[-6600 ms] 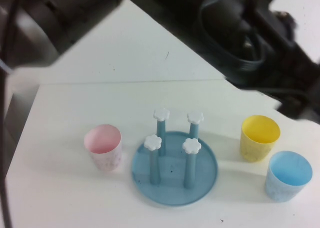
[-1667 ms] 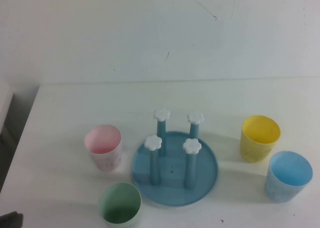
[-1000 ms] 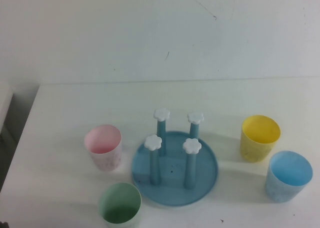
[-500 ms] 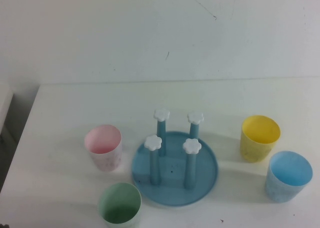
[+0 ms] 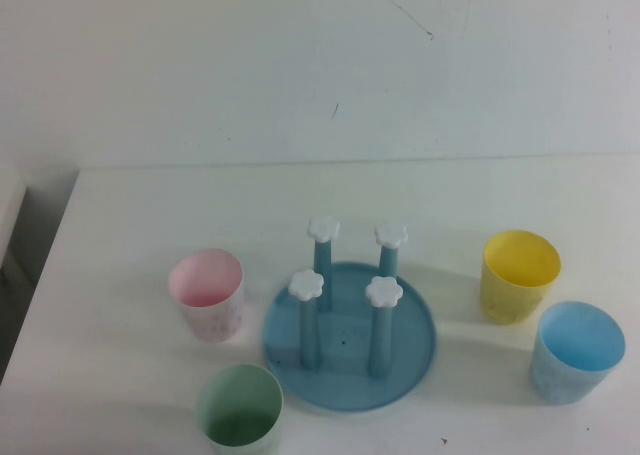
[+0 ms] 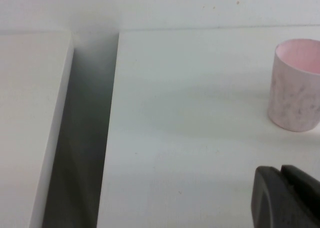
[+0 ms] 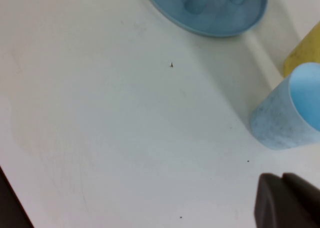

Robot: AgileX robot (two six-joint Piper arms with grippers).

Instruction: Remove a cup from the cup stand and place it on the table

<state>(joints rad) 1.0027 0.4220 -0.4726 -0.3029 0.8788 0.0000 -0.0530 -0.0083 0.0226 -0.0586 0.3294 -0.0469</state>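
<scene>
The cup [image 5: 240, 406], lower left of the high view, stands upright on the table [image 5: 130, 225] beside the cup stand [image 5: 349, 335], newly there since earlier. Left gripper [image 6: 287, 198] and right gripper [image 7: 287, 200] are pressed closed, empty.

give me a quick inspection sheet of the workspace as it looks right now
surface: white table, bare areas marked by a few small dark specks.
job's things: mint-green cup upright on the table, left-front of the cup stand; all four pegs bare.
clutter: pink cup left of the stand; yellow cup and light blue cup to its right, all upright.
grippers: left gripper low over the table near the pink cup; right gripper low near the light blue cup.
cables: nothing seen.
surroundings: white wall behind; gap beside the table.
</scene>
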